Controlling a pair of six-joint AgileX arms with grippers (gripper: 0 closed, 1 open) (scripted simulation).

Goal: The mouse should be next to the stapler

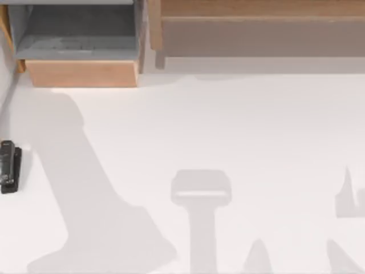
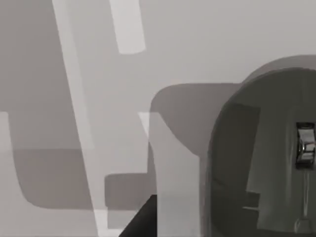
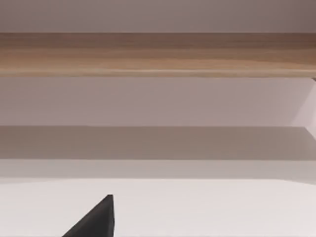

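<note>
Where the table (image 1: pixel 228 125) meets its left edge, the stapler (image 1: pixel 9 166) lies half cut off — jaws' state untellable.

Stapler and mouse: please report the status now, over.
Stapler lies at the table's far left edge. Mouse close under the left wrist camera, on the table. Black fingertip low in the right wrist view. No obstacle seen.

a rendered office-like desk scene: a plain white desk (image 1: pixel 228 131) with a black stapler (image 1: pixel 9 166) at its left edge, an open wooden drawer (image 1: pixel 80 57) at the far left corner, and a long wooden shelf (image 1: pixel 256 28) along the far edge.
</note>
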